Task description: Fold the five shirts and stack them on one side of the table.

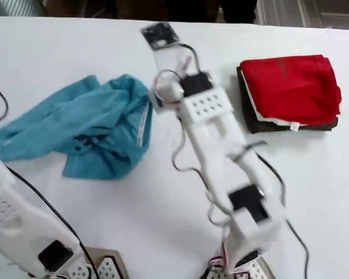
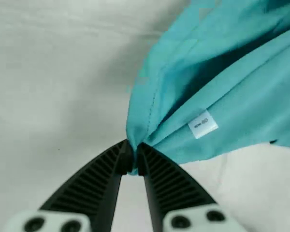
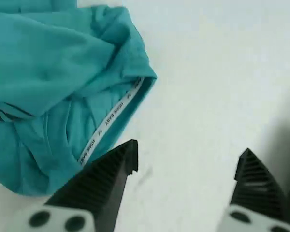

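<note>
Left jaws are clamped tight on a pinch of the teal shirt, right at an edge of the cloth, with the little white label just beyond the grip. Right jaws stand wide apart, holding nothing, over bare tabletop just beside the shirt's collar.

From the high view, the teal shirt lies crumpled on the left half of the tabletop, sleeves and body bunched together, nowhere near flat. Over on the far right sits the stack of folded shirts: red on top, a sliver of white, something dark underneath. How many in all I can't make out.

So by my reckoning this is the spreading-out step for the teal one, folding not yet begun. What comes next, I'd say: my right jaws need to get onto the fabric near that collar and close on a single layer. Then the two grips pull away from each other to draw the shirt flat. The risk is grabbing a double fold and dragging the whole heap.
</note>
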